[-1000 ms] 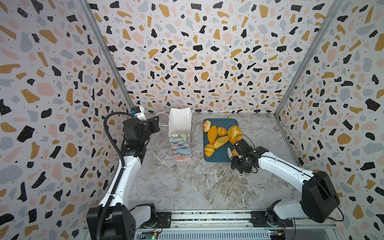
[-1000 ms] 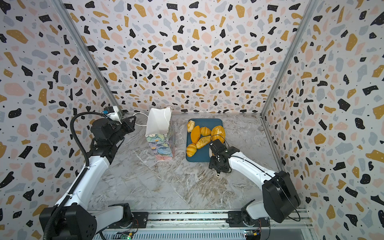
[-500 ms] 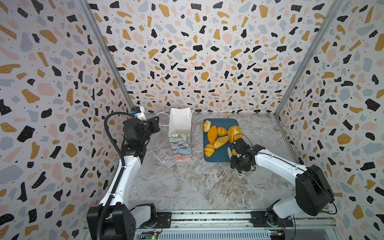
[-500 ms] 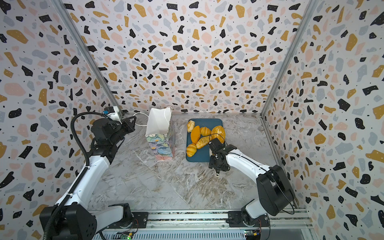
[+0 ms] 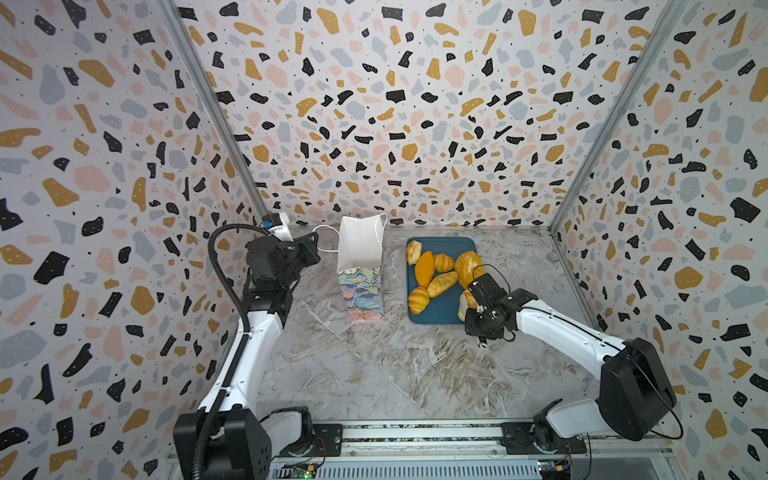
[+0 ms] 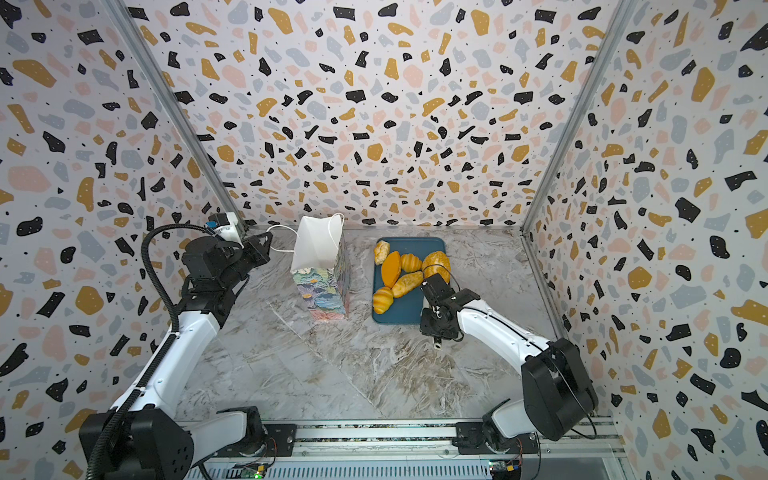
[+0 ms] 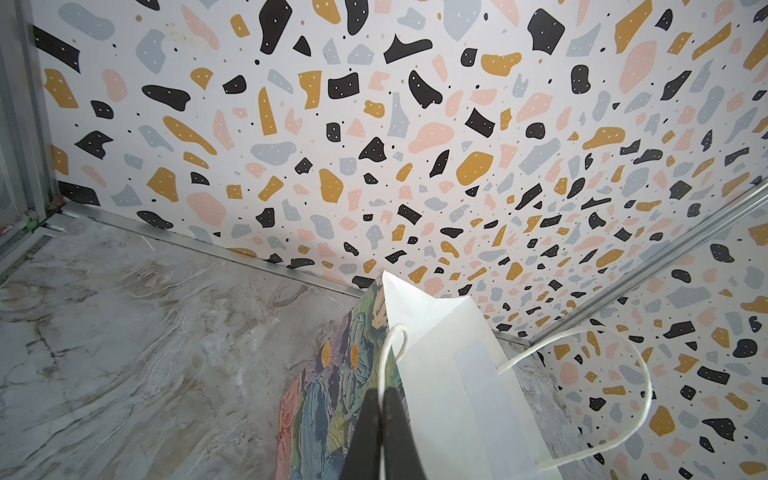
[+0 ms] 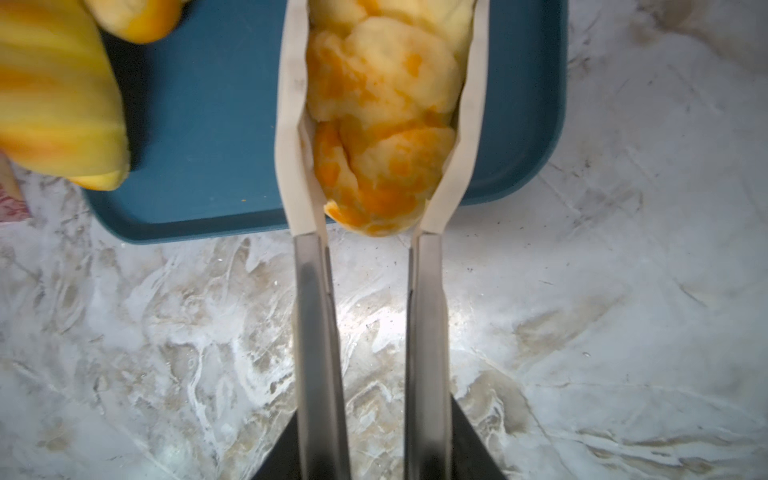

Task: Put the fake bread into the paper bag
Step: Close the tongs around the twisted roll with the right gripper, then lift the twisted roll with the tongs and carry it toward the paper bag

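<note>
The right gripper (image 8: 384, 50) reaches over the near right corner of the flat dark-blue rectangular tray (image 5: 440, 313). Its two cream pads (image 8: 293, 124) press against both sides of a pale yellow and orange plaited pastry (image 8: 382, 108), gripping it. The pastry's near end pokes past the tray rim over the grey marble-patterned tabletop (image 5: 374, 374); whether it is lifted off the tray I cannot tell. Six more toy breads rest on the tray:
- a big golden seeded oval loaf (image 5: 468, 266), just behind the gripper
- a long tan roll (image 5: 442, 283)
- a smooth orange oval (image 5: 424, 268)
- a small ridged roll (image 5: 444, 262)
- a round ridged roll (image 5: 418, 300), near the left rim
- a pale knobbly piece (image 5: 413, 251), at the far left corner

The tall narrow paper bag (image 5: 360, 266), with its pastel painted-flower print and white lining, stands upright just left of the tray without touching it, and its mouth is open. The left gripper (image 7: 380, 399) hovers beside the bag's top, on the side away from the tray, with its black fingers (image 7: 365, 436) pressed together. A thin white cord handle (image 7: 388, 353) runs from the bag down to the fingertips; whether it is pinched between them I cannot tell
</note>
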You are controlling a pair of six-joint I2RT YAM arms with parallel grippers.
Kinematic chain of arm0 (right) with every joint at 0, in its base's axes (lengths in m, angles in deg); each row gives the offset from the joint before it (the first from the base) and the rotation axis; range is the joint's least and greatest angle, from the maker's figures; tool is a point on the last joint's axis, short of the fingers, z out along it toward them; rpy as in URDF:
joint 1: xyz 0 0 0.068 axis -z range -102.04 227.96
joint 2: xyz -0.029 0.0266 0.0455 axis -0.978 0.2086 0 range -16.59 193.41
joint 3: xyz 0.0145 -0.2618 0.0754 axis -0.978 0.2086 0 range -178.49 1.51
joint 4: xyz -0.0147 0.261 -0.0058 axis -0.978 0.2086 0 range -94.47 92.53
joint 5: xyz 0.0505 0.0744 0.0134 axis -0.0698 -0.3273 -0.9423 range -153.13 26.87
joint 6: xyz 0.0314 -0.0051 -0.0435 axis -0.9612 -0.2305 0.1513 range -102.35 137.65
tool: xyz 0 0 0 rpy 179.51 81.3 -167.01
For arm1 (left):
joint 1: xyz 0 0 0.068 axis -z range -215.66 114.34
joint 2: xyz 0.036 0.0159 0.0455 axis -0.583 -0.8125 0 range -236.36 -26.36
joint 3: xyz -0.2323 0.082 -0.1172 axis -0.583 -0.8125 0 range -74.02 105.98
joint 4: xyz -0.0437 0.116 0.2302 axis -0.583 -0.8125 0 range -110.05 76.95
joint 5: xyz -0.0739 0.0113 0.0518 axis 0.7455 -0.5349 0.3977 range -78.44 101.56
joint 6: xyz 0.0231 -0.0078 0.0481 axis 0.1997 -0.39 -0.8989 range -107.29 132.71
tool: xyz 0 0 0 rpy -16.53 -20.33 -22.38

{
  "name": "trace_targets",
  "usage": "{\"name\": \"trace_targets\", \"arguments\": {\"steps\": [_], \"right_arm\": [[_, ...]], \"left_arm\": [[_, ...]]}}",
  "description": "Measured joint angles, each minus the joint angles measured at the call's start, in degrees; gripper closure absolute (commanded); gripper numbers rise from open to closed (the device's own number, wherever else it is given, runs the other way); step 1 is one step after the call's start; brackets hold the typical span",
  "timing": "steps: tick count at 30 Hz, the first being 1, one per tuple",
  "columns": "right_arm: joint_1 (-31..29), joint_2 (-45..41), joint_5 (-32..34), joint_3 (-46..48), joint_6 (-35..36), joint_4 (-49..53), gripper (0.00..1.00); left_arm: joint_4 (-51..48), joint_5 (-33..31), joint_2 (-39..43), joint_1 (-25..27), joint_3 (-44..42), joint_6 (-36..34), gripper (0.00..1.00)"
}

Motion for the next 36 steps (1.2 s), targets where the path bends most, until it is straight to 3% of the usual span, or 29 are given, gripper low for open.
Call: {"name": "trace_targets", "arguments": {"steps": [19, 36], "right_arm": [[0.02, -6.62, -2.95, 5.4, 0.13, -4.37, 0.61], [0.11, -25.51, -4.96, 17.31, -1.84, -15.82, 0.63]], "left_arm": [[0.0, -0.02, 0.0, 0.0, 0.0, 0.0, 1.0], [0.02, -0.02, 0.0, 0.0, 0.0, 0.0, 1.0]]}}
